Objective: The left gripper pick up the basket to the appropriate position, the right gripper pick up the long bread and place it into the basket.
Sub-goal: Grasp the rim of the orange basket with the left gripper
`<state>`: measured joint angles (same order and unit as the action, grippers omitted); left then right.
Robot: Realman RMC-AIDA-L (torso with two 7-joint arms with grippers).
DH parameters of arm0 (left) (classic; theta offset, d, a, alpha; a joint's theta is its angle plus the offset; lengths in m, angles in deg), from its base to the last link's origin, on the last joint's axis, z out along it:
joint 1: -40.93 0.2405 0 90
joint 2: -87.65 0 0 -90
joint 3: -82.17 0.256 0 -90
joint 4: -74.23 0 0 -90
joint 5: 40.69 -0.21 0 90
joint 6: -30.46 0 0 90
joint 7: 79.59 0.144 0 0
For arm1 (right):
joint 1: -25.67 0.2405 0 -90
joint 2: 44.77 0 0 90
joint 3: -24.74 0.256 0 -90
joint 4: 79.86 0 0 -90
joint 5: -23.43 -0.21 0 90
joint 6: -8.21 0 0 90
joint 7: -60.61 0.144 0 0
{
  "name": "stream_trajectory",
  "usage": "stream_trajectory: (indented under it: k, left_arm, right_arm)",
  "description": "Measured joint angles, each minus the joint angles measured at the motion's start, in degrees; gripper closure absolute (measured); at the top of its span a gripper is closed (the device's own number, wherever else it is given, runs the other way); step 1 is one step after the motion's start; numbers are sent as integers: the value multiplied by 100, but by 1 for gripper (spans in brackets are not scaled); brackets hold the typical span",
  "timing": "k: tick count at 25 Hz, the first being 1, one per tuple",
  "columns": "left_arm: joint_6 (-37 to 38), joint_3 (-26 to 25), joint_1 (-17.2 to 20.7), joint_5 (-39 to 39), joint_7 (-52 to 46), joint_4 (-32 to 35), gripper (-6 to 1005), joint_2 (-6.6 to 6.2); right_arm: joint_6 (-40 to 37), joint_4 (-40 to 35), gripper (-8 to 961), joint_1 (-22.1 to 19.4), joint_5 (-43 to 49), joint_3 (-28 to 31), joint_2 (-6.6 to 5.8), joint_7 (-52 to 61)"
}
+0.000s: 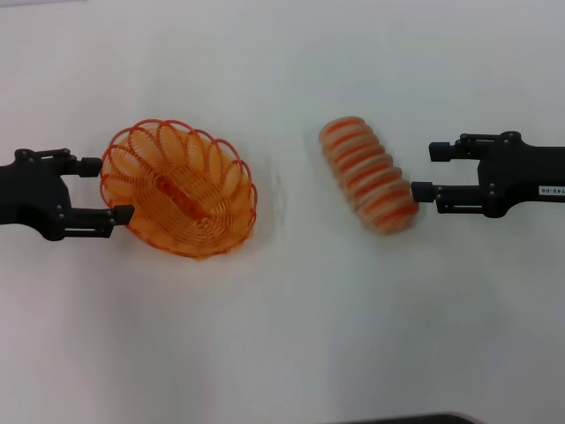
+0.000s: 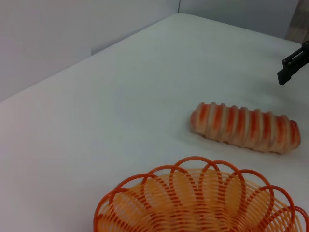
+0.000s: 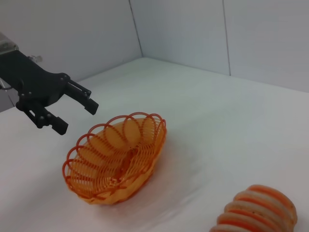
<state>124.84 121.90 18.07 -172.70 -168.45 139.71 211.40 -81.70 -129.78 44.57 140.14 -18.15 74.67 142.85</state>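
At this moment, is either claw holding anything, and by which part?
Nothing is held. The left claw is open at the basket rim, the right claw open by the long bread end.

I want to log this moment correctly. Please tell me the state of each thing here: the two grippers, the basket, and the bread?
left gripper: open, beside the basket's left rim, holding nothing.
basket: empty, on the table, not lifted.
right gripper: open, at the bread's right end, not closed on it.
long bread: lying on the table, outside the basket.
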Motion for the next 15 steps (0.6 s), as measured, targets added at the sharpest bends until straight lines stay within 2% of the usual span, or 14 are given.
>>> stream_trajectory:
  k: [15]
  left_arm:
    - [15,-34,-20,43,-9,4,158,-1]
  right_arm:
    - [0,-9,204,11,0,0,0,11]
